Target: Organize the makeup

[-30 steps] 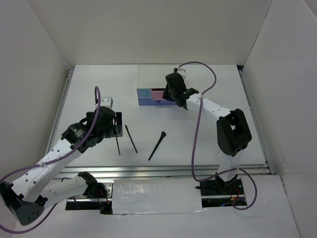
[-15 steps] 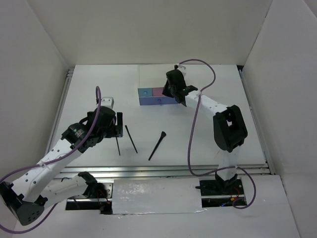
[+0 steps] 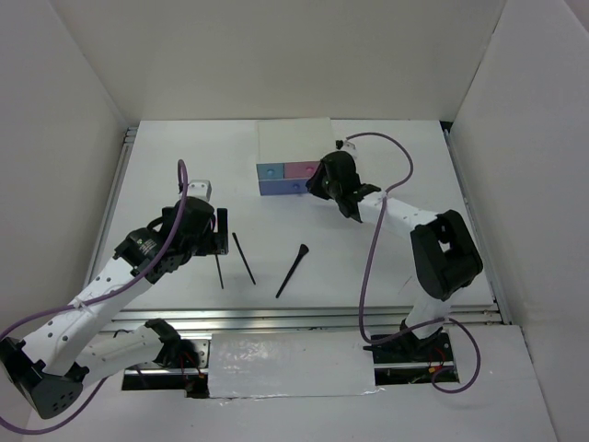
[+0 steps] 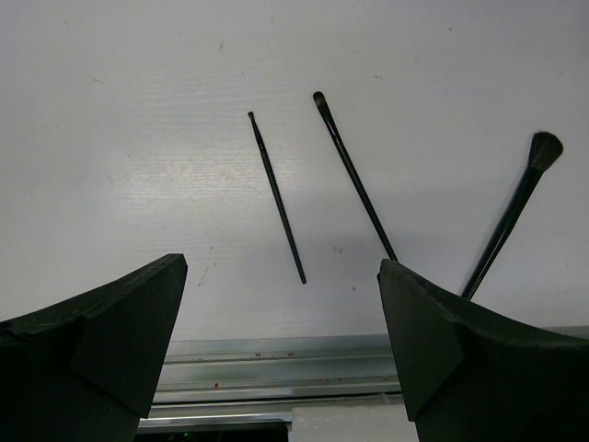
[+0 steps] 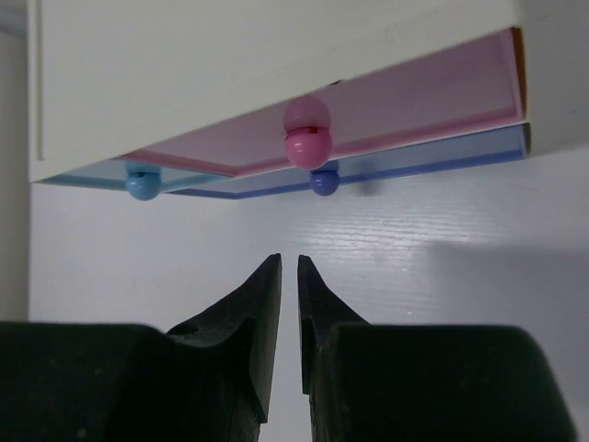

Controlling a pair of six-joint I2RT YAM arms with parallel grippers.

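Observation:
Two thin black pencils (image 3: 219, 270) (image 3: 244, 259) and a flared black brush (image 3: 292, 271) lie on the white table near the front. In the left wrist view the pencils (image 4: 278, 198) (image 4: 354, 177) and the brush (image 4: 511, 221) lie beyond the fingers. My left gripper (image 3: 219, 239) (image 4: 281, 267) is open and empty, just left of the pencils. My right gripper (image 3: 319, 184) (image 5: 288, 262) is shut on nothing, a little in front of the box's pink drawer knob (image 5: 306, 138). Compacts and lipstick tubes are out of view.
The white box (image 3: 294, 145) stands at the back centre, its light blue, pink and dark blue drawer fronts (image 3: 283, 179) (image 5: 368, 110) pushed in. An aluminium rail (image 3: 304, 318) (image 4: 276, 368) runs along the table's front edge. White walls stand on three sides.
The pink drawer, pulled out a second ago, is pushed in. My right gripper has moved only slightly and is still just in front of the box. The left arm has not moved.

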